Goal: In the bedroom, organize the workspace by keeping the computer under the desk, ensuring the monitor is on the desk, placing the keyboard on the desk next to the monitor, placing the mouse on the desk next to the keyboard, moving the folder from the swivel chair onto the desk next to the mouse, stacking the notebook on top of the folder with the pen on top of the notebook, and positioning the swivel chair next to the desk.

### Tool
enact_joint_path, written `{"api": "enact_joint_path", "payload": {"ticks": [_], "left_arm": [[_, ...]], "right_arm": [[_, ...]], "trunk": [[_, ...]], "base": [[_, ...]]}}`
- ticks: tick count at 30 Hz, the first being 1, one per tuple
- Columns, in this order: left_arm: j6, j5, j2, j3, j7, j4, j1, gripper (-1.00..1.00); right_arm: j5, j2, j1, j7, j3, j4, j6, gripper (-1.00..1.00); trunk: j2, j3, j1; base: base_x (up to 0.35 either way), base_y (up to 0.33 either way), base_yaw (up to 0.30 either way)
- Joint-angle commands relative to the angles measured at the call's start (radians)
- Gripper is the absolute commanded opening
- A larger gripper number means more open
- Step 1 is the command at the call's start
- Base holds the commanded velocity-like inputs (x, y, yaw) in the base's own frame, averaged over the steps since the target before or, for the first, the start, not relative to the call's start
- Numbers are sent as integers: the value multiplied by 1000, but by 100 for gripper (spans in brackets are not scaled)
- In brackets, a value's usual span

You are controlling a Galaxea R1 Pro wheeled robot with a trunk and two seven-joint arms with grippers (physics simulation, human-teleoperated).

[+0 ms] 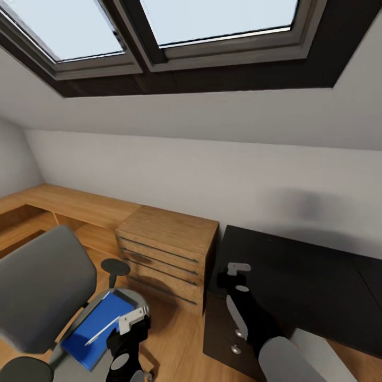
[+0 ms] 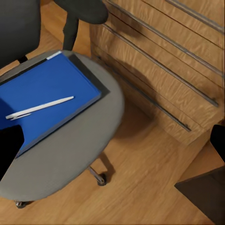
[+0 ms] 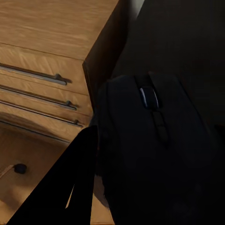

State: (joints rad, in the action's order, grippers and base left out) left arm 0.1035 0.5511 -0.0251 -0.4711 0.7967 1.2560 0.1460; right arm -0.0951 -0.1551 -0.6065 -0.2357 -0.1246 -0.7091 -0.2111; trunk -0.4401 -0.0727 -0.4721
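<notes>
Right pincer (image 1: 233, 276), clamped on the dark mouse (image 3: 154, 150), hangs over the near left corner of the black worktop (image 1: 297, 281), beside the wooden chest (image 1: 170, 254) with bar handles. Left pincer (image 1: 130, 331) hangs above the seat of the grey chair (image 1: 42, 286); whether its fingers stand apart or together cannot be told. On that seat lies the blue folder (image 2: 47, 93) over a thin grey notebook (image 2: 91, 75) edge, with the white pen (image 2: 40, 108) resting across the folder.
</notes>
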Motion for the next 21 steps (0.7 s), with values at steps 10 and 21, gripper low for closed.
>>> {"api": "enact_joint_path", "payload": {"ticks": [10,21], "left_arm": [[4,3,0,-27,5,-11,1,100],[3,0,0,-27,5,-28,1,100]], "right_arm": [[-12,10,-55,-10,-7,248,156,-100],[-13,42,-119,-11,-6,392,279,-100]], "trunk": [[-2,-2,-1],[-2,-2,-1]], "base": [[120,0,0],[107,0,0]]}}
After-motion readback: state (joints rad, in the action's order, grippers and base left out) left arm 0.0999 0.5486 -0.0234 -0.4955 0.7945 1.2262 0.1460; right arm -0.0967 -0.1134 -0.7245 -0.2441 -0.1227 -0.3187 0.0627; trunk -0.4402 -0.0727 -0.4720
